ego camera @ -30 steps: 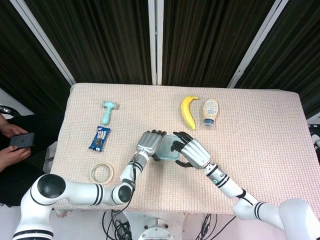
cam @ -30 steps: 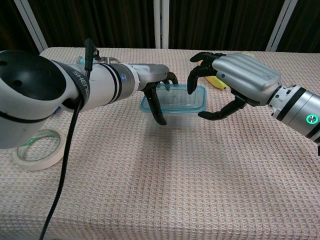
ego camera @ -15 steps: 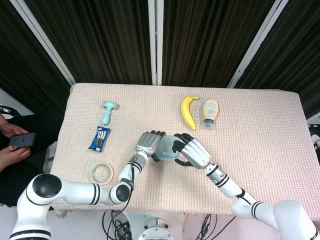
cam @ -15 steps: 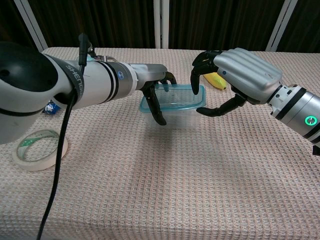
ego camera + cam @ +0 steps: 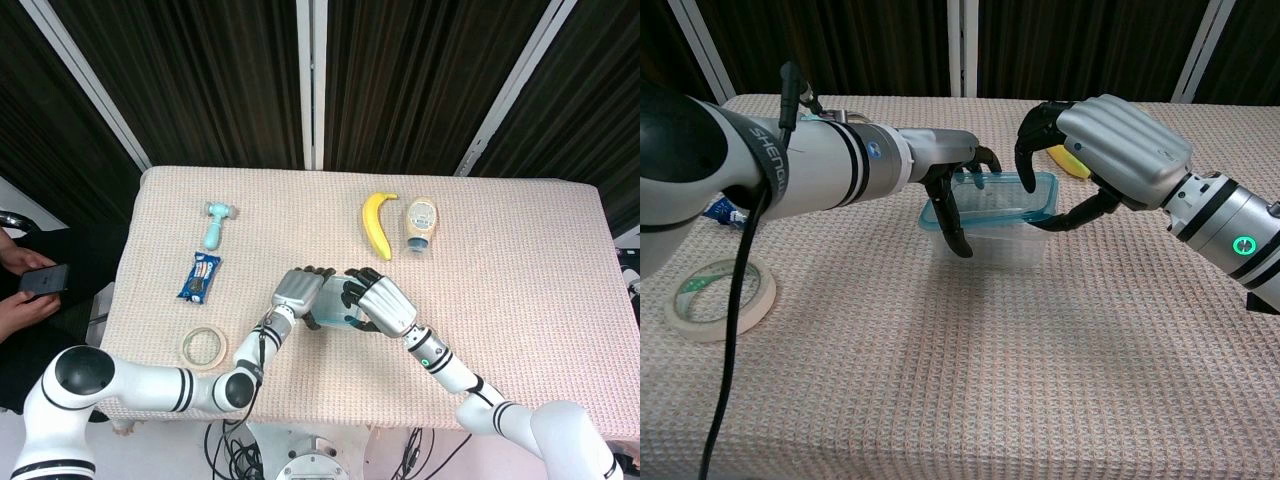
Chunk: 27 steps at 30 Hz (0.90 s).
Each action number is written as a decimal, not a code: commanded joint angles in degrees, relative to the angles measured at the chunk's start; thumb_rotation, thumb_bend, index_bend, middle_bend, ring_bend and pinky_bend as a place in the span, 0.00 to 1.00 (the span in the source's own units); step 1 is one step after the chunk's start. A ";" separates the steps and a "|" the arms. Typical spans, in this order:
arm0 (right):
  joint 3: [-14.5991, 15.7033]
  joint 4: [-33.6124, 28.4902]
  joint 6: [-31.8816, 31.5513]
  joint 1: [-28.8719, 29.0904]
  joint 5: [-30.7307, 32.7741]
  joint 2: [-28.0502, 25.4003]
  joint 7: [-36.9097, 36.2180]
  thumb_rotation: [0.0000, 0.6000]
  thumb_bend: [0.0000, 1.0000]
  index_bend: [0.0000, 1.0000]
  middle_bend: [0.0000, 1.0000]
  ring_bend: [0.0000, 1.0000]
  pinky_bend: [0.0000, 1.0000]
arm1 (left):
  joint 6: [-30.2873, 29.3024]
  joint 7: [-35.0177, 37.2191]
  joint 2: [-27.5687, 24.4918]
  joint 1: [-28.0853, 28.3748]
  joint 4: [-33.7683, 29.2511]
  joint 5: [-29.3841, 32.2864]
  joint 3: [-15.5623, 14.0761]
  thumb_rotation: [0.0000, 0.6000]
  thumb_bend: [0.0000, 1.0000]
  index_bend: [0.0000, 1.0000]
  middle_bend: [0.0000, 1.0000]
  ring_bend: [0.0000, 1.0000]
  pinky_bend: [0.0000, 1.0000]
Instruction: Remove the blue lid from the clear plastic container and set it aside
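Note:
The clear plastic container (image 5: pixel 992 238) with its blue lid (image 5: pixel 992 194) is held between my two hands near the table's middle; in the head view only a strip of the lid (image 5: pixel 333 300) shows between them. My left hand (image 5: pixel 958 182) (image 5: pixel 297 290) grips the left end, fingers over the lid's rim and thumb down the clear wall. From the other side my right hand (image 5: pixel 1110 150) (image 5: pixel 379 300) hooks its fingers over the lid's right edge, with the thumb at the near right corner. The lid's right side is lifted off the container. I cannot tell whether the base touches the cloth.
A banana (image 5: pixel 377 225) and a squeeze bottle (image 5: pixel 421 223) lie behind the container. To the left are a toy hammer (image 5: pixel 215 222), a snack packet (image 5: pixel 200 276) and a tape roll (image 5: pixel 204 345) (image 5: pixel 720 297). A person with a phone (image 5: pixel 40 280) sits off the table's left edge.
My right hand has closed in from beside the container onto the lid's right edge. Both hands and the container have stayed almost in place.

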State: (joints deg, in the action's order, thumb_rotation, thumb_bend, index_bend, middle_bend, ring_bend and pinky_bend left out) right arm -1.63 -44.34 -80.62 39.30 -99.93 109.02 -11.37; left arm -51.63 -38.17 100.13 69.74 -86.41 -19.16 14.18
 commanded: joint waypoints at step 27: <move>-0.46 2.73 -2.79 0.28 1.00 -1.33 2.87 1.00 0.52 0.85 0.56 0.33 0.38 | -11.98 1.28 -5.66 -6.71 -6.06 -12.54 -4.12 1.00 0.12 0.00 0.03 0.00 0.05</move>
State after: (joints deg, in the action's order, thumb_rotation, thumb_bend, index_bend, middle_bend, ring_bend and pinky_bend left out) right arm -1.94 -40.90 -83.57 39.62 -99.16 108.46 -9.27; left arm -63.17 -37.49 95.11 63.75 -92.10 -31.03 10.20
